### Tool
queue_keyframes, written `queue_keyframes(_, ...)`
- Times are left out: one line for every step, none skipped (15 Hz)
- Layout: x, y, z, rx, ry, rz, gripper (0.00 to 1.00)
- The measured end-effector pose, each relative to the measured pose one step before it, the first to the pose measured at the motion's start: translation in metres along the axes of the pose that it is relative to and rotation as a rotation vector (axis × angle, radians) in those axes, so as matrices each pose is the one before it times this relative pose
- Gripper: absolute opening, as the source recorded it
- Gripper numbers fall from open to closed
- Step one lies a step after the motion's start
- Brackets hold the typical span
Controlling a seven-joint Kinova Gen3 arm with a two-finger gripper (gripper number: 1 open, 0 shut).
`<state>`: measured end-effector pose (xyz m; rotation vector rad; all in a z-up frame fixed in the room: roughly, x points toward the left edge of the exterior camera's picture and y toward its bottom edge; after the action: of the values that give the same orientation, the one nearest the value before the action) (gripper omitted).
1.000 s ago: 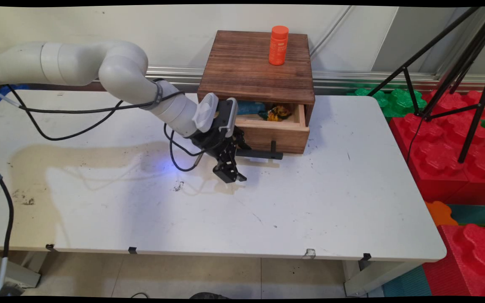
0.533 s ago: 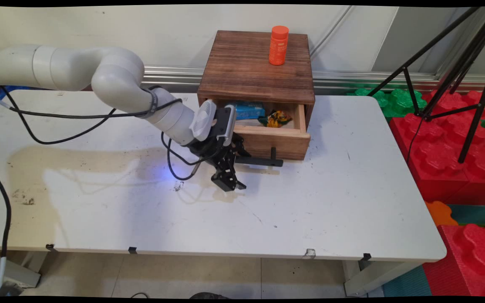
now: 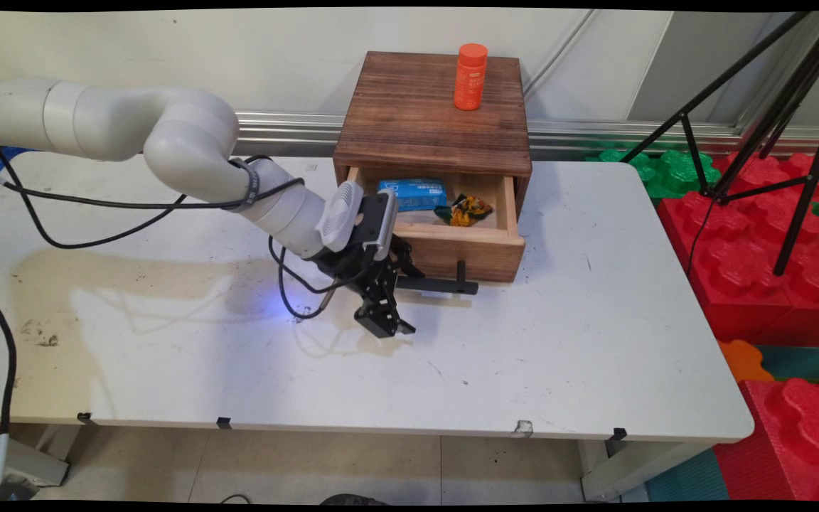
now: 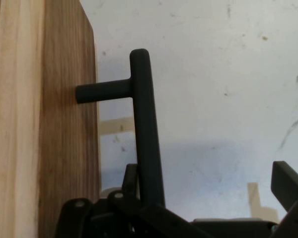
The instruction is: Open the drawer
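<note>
A small wooden cabinet (image 3: 432,114) stands at the table's far side, its drawer (image 3: 473,252) pulled partly out. Inside the drawer lie a blue packet (image 3: 413,193) and a crumpled yellow-green wrapper (image 3: 465,208). A black bar handle (image 3: 441,286) (image 4: 144,134) sticks out from the drawer front (image 4: 64,148). My gripper (image 3: 395,295) (image 4: 208,178) is open at the handle's left end. The bar passes between the fingers, close against the one on the drawer's side (image 4: 130,174); the other finger (image 4: 288,181) stands well apart over the table. An orange bottle (image 3: 470,77) stands on the cabinet top.
Black tripod legs (image 3: 793,142) and red and green foam blocks (image 3: 751,249) stand beyond the table's right edge. Black cables (image 3: 97,199) hang from the arm over the table's left half. The white table (image 3: 559,341) stretches out in front of the drawer.
The drawer has slid further out toward the table's near side with the gripper at its handle. The blue packet and the wrapper inside show more fully.
</note>
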<state>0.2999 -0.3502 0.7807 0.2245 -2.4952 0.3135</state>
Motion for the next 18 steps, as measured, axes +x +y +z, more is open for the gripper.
queue_keyframes(0.00058,0.00283,-0.00025,-0.00337,0.00091,0.00006,1.0)
queue_keyframes(0.00053,0.00348,-0.00029,-0.00433,0.00135,-0.00032,1.0)
queue_keyframes(0.00049,0.00357,-0.00044,-0.00404,0.00114,0.00007,1.0)
queue_keyframes(0.00052,0.00279,-0.00019,-0.00371,0.00084,0.00007,1.0)
queue_keyframes(0.00031,0.00207,-0.00017,-0.00266,0.00054,0.00043,1.0)
queue_keyframes(0.00035,0.00296,-0.00032,-0.00371,0.00082,-0.0002,1.0)
queue_keyframes(0.0004,0.0034,-0.00027,-0.00465,0.00067,-0.00043,1.0)
queue_keyframes(0.00053,0.00345,-0.00026,-0.00463,0.00086,-0.00028,1.0)
queue_keyframes(0.00043,0.00295,-0.00014,-0.00421,0.00073,-0.00045,1.0)
queue_keyframes(0.00047,0.00332,-0.00023,-0.00436,0.00057,-0.00055,1.0)
queue_keyframes(0.00046,0.00381,-0.00025,-0.00496,0.00098,-0.00096,1.0)
queue_keyframes(0.00044,0.00218,-0.00001,-0.00322,0.00067,-0.00017,1.0)
queue_keyframes(0.00035,0.00218,-0.00009,-0.003,0.00063,-0.00038,1.0)
queue_keyframes(0.00028,0.00258,-0.0001,-0.00334,0.00056,-0.00059,1.0)
queue_keyframes(0.00029,0.00242,-0.00003,-0.00324,0.00027,-0.00017,1.0)
queue_keyframes(0.00042,0.00268,0.00004,-0.00372,0.00087,-0.0003,1.0)
queue_keyframes(0.00032,0.00258,0.00007,-0.00354,0.00044,0.00005,1.0)
queue_keyframes(0.00032,0.00214,0.00008,-0.00288,0.00072,0.0002,1.0)
